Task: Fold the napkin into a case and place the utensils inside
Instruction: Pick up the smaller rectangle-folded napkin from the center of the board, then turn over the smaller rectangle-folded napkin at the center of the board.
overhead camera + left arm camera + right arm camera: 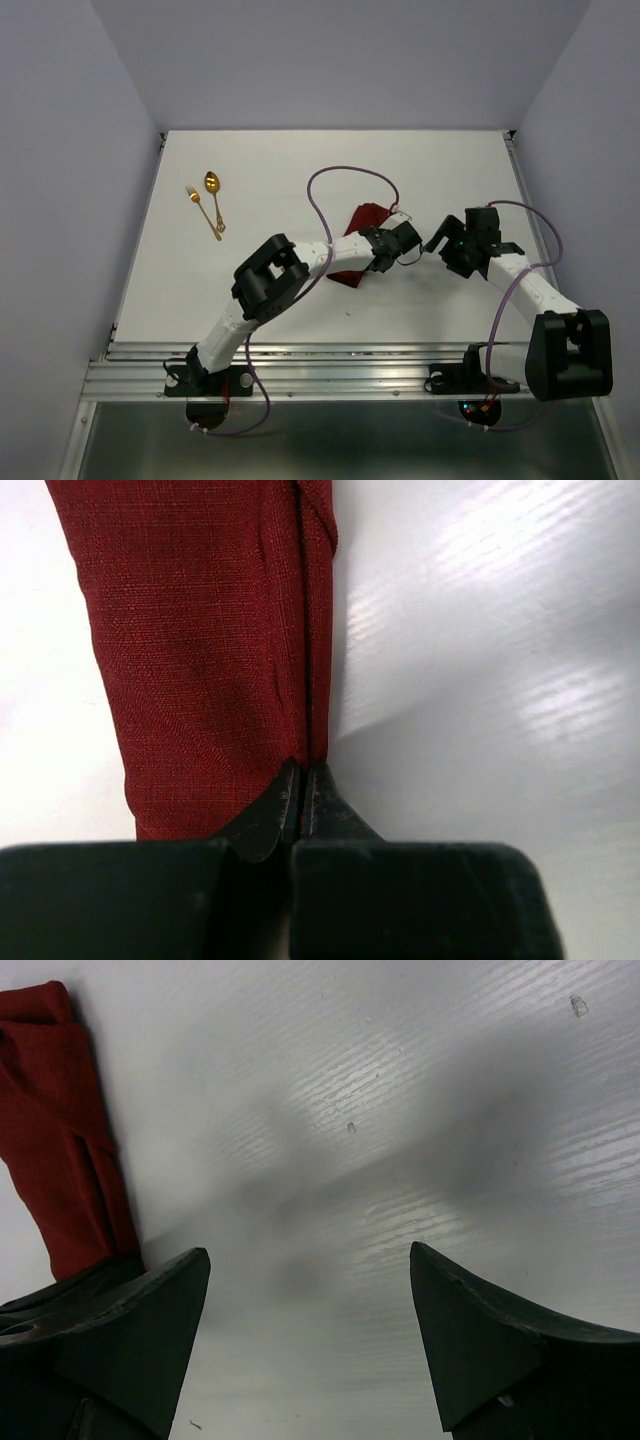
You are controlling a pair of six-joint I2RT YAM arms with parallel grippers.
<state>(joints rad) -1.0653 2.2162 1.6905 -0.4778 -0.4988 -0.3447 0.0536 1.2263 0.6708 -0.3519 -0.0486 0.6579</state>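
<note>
Overhead, left arm [325, 252] hides most of napkin [366, 217].

The folded napkin [200, 650] is dark red with a fine woven crosshatch, on a plain white table [480, 680]. At the table's ten o'clock, the spoon [212, 184] and fork [204, 212] are shiny gold. The left gripper [302, 772] and right gripper [309, 1250] are black, and the cable [309, 190] is purple.
</note>
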